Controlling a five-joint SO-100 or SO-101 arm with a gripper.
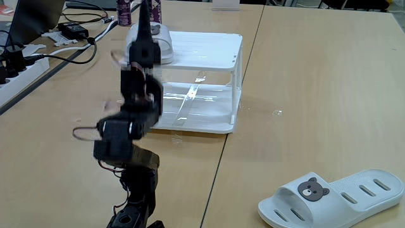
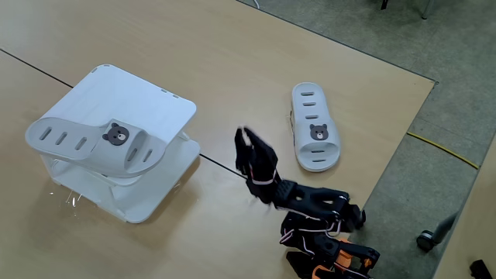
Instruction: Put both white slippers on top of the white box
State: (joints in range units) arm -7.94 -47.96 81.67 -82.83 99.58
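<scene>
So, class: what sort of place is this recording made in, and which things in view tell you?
Probably an office or lab: joined wooden tables, a power strip with cables, and grey carpet.

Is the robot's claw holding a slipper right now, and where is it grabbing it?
No, nothing is held. The gripper hangs in the air with bare jaws. One slipper lies on the white box; the other slipper lies on the table.
</scene>
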